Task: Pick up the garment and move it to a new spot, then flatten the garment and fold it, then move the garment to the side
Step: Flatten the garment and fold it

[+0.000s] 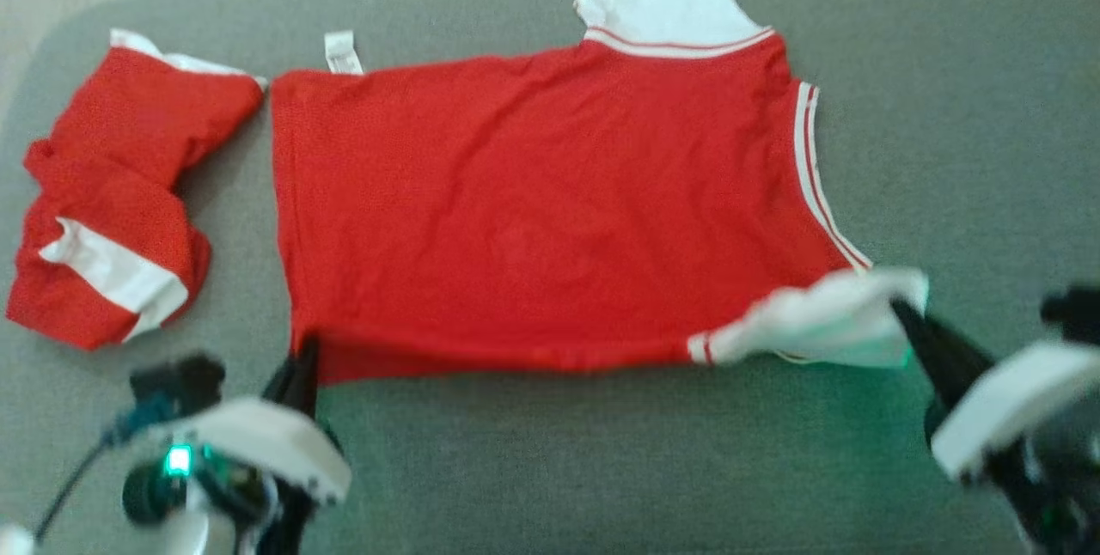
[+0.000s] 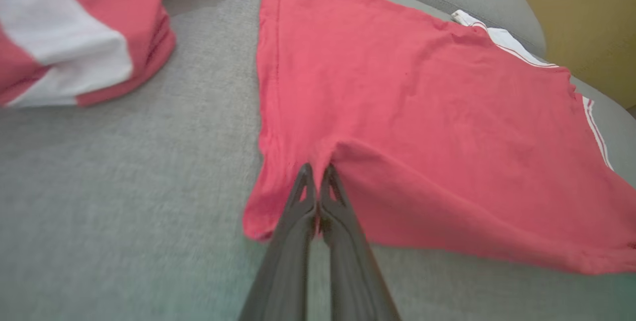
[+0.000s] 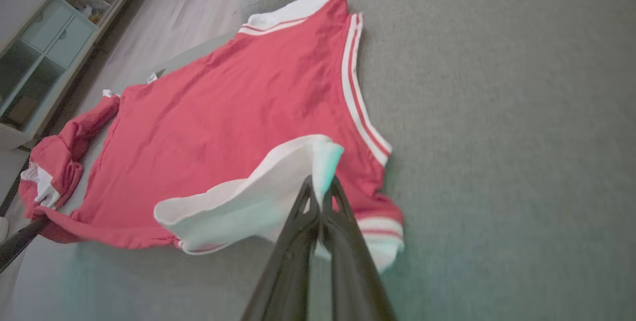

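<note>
The grey cushion [image 1: 601,469] carries the red shirt [image 1: 533,211], spread flat across its middle, with a second, crumpled garment [image 1: 103,194] just beside its left edge. The left gripper [image 2: 316,172] is clamped on the shirt's near hem corner; the right gripper [image 3: 320,184] is clamped on the white sleeve [image 1: 825,319]. Probable faults: an uneven lift could pull the thin sleeve from the right pinch, and a leftward sweep could drag the hem over the crumpled garment.

Head cam looks steeply down over the grey cushion [image 1: 601,460] from the near side. Wrist cams sit low and close, just behind the left tool [image 2: 317,169] and right tool [image 3: 321,182], facing across the red shirt [image 1: 533,211], which all three views share.
</note>
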### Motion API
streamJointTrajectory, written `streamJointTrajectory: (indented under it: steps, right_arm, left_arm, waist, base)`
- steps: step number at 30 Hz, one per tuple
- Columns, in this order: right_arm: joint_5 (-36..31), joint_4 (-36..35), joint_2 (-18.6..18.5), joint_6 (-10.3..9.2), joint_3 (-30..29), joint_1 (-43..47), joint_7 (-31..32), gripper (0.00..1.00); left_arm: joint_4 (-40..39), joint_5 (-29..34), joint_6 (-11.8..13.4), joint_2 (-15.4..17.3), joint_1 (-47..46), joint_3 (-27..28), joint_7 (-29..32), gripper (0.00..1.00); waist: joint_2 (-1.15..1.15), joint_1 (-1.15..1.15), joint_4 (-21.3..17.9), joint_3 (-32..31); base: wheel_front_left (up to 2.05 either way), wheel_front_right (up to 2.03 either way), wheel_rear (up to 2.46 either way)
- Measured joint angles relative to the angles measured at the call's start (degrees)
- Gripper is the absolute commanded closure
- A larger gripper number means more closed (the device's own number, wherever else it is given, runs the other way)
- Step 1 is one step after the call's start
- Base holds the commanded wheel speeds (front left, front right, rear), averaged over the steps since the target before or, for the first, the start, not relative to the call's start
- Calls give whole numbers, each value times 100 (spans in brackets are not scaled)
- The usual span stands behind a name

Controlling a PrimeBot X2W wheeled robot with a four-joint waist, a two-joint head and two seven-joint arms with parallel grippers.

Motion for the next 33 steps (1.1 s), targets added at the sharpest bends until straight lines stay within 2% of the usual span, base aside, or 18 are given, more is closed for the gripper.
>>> streamJointTrajectory:
  steps: [5,10,17,18,19,20,21,22,23,25,27,29,33]
  right_arm:
    - [264,1002,-561,0,455,-1337,-364,100]
    - [485,1873,-940,0,1160,-2235,-823,100]
    - [632,2913,-1301,0,2085,-2936,-2219,100]
    - [673,3067,-1319,0,2195,-2997,-2394,66]
    - [706,3222,-1336,0,2302,-3037,-2542,0]
    - [784,3359,-1354,0,2395,-3054,-2662,0]
    - [872,3475,-1374,0,2493,-3064,-2800,0]
    - [909,3564,-1402,0,2585,-3073,-2964,0]
    - [909,3564,-1402,0,2585,-3073,-2964,0]
    - [914,3659,-1443,0,2697,-3090,-3336,0]
    - [825,3733,-1465,0,2763,-3088,-3979,0]
    - [575,3737,-1475,0,2753,-3074,-4378,0]
    - [-36,3529,-1425,0,2380,-2872,-4896,0]
  left_arm:
    - [684,-57,-271,10,-1121,-30,113,100]
    - [1182,-51,-446,40,-1672,-113,103,100]
    - [1784,-49,-541,-5,-1931,-172,-30,100]
    - [1817,-51,-542,-23,-1931,-170,-97,100]
    - [1849,-51,-545,-41,-1928,-172,-127,100]
    - [1882,-53,-591,-57,-1926,-174,-158,100]
    - [1903,-56,-603,-75,-1923,-175,-224,85]
    - [1926,-49,-602,-88,-1919,-176,-325,24]
    - [1926,-49,-602,-88,-1919,-176,-325,0]
    - [1950,-48,-579,-122,-1895,-157,-545,0]
    - [1913,63,-336,-264,-1739,-16,-1179,0]
    - [1809,182,-207,-350,-1550,55,-1688,0]
    - [1582,654,96,-420,-1300,59,-2681,0]
  waist:
    - [0,1,36,366]
    - [0,0,86,598]
    - [0,-1,139,704]
    - [0,-1,141,703]
    - [0,-1,147,698]
    - [0,-1,158,690]
    - [0,-1,168,679]
    - [0,-1,177,665]
    - [0,-1,177,665]
    - [0,-1,184,631]
    - [0,-2,177,547]
    - [0,-2,168,491]
    - [0,-2,142,395]
  base:
    - [0,0,0]
    - [0,0,0]
    - [0,0,0]
    - [0,0,0]
    - [0,0,0]
    - [0,0,0]
    - [0,0,0]
    - [0,0,0]
    - [0,0,0]
    - [0,0,0]
    - [0,0,0]
    - [0,0,0]
    - [0,0,0]
